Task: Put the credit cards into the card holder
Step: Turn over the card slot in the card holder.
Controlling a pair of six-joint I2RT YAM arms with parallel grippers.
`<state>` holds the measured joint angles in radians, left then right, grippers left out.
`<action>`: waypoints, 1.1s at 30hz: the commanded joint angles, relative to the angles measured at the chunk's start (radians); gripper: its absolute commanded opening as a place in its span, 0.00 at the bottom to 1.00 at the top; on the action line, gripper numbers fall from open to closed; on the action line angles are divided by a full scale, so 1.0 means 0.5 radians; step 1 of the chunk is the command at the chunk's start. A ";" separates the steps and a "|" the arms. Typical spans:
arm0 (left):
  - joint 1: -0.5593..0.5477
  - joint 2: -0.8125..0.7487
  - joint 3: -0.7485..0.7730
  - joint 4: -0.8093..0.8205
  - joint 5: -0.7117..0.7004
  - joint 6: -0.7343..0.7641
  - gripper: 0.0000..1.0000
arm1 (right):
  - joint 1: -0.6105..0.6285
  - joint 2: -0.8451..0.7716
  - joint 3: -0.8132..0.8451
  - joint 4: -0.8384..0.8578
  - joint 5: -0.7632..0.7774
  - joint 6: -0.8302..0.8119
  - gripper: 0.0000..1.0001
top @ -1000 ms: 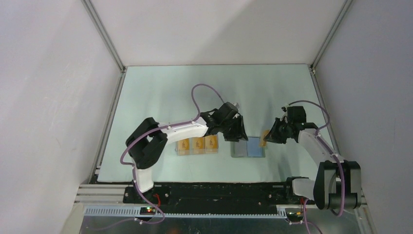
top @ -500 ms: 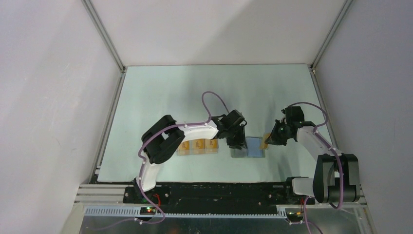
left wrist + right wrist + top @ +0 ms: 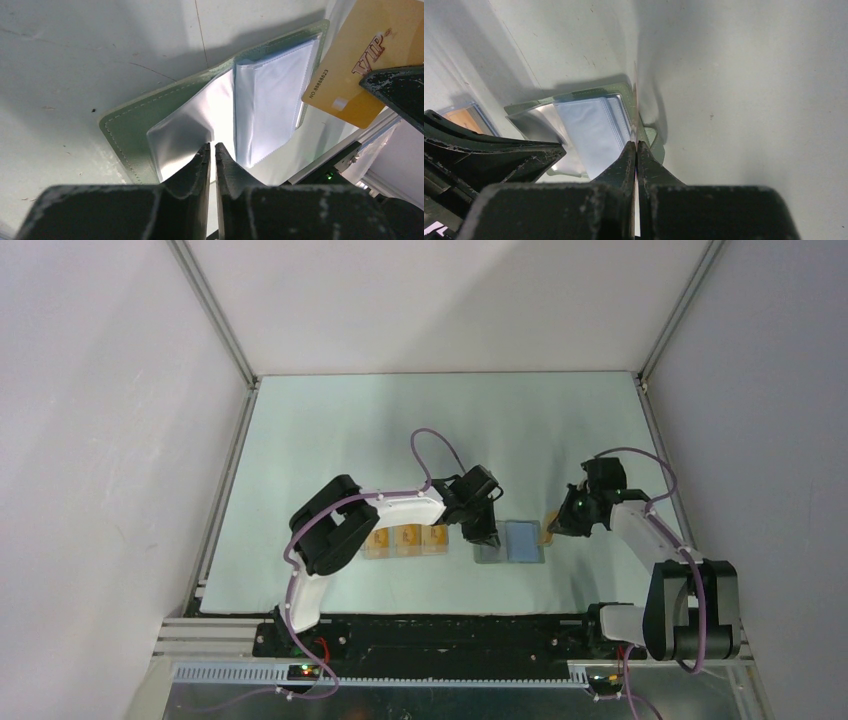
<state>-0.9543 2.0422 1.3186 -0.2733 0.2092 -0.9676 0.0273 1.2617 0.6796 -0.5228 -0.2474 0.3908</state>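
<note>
The card holder (image 3: 523,541) lies open on the table, grey-green outside with pale clear sleeves inside; it also shows in the left wrist view (image 3: 132,127) and the right wrist view (image 3: 591,125). My left gripper (image 3: 486,536) is shut with its tips down on the holder's left sleeve (image 3: 212,146). My right gripper (image 3: 555,526) is shut on one orange-tan credit card (image 3: 547,530), held on edge at the holder's right edge (image 3: 636,107). The card's face reads "VIP" in the left wrist view (image 3: 357,65). Three more cards (image 3: 405,539) lie in a row left of the holder.
The three spare cards sit in a clear plastic box (image 3: 466,116) just left of the holder. The left arm's fingers (image 3: 499,155) are close to the right gripper. Grey walls enclose the table (image 3: 400,430) on three sides.
My left gripper came almost straight down onto the holder's left half. My right gripper shifted slightly with the card, staying at the holder's right edge.
</note>
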 commanded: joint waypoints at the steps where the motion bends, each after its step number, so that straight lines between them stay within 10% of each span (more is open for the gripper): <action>1: 0.002 0.049 -0.032 -0.082 -0.065 0.048 0.14 | 0.046 0.047 0.061 0.057 0.004 -0.004 0.00; 15: 0.003 0.054 -0.018 -0.085 -0.040 0.065 0.14 | 0.248 -0.113 0.141 0.041 -0.224 0.119 0.00; 25: 0.052 -0.339 -0.113 -0.139 -0.189 0.128 0.44 | 0.371 0.002 0.188 0.122 -0.256 0.173 0.00; 33: 0.097 -0.741 -0.302 -0.219 -0.410 0.142 0.50 | 0.572 0.247 0.210 0.261 -0.265 0.215 0.00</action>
<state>-0.9154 1.7840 1.1839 -0.3660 0.0845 -0.9226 0.2749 1.3540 0.7452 -0.4519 -0.3649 0.4782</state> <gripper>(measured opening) 0.494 0.009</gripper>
